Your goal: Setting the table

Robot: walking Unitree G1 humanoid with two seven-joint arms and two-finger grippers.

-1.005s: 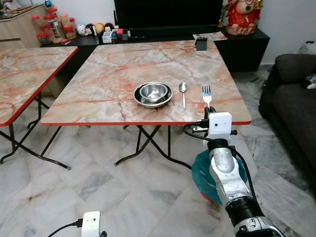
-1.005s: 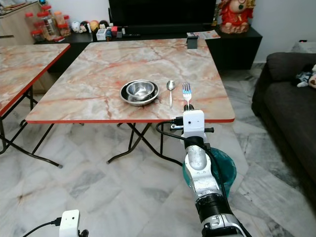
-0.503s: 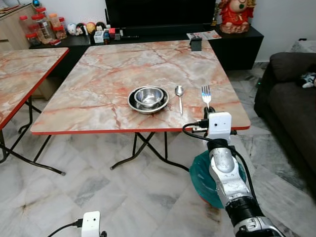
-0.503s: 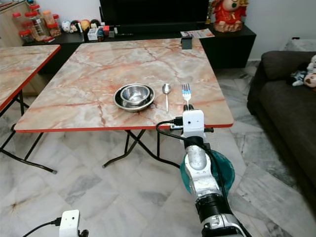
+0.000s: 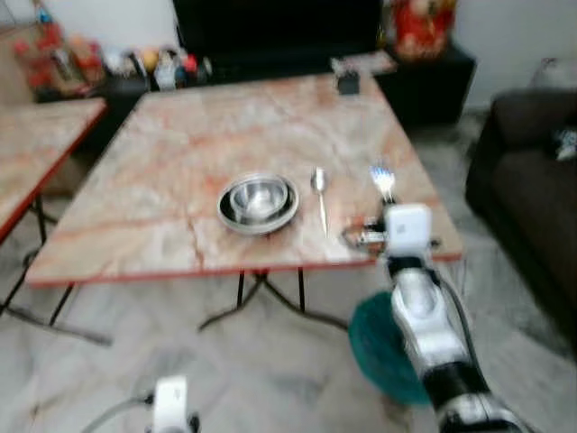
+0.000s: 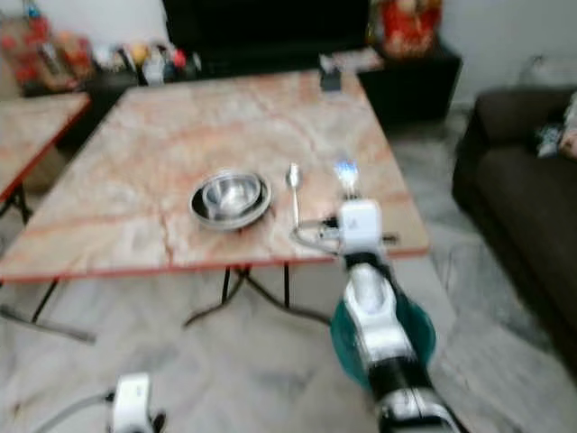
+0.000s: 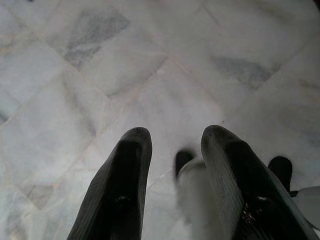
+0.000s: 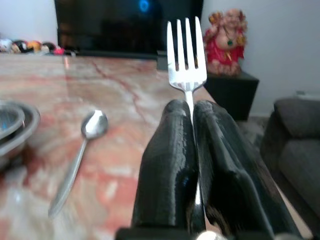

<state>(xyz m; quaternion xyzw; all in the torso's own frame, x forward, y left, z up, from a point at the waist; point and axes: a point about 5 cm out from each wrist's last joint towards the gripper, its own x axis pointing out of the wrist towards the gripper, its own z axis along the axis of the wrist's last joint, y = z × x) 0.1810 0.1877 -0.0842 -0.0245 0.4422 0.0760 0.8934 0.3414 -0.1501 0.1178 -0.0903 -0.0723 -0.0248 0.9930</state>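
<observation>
A marble-patterned table with a red edge (image 5: 180,153) stands before me; both eye views are blurred. On it sit two nested steel bowls (image 5: 259,200), and a spoon (image 5: 320,192) lies just to their right. My right gripper (image 8: 192,107) is shut on a fork (image 8: 186,55), tines pointing up and forward. The fork (image 5: 383,182) is held over the table's near right edge, to the right of the spoon (image 8: 80,152). My left gripper (image 7: 175,137) hangs low over the marble floor, its fingers (image 7: 122,185) apart with nothing in them.
A bin lined with a teal bag (image 5: 379,347) sits on the floor under the table's near right corner. A dark sofa (image 5: 527,180) stands to the right and a second table (image 5: 36,144) to the left. A small black box (image 5: 347,84) rests at the table's far edge, before a dark cabinet (image 5: 270,63).
The whole picture has shifted and blurred, so the camera has moved; the table looks a little nearer. The right gripper keeps the fork at the table's near right edge.
</observation>
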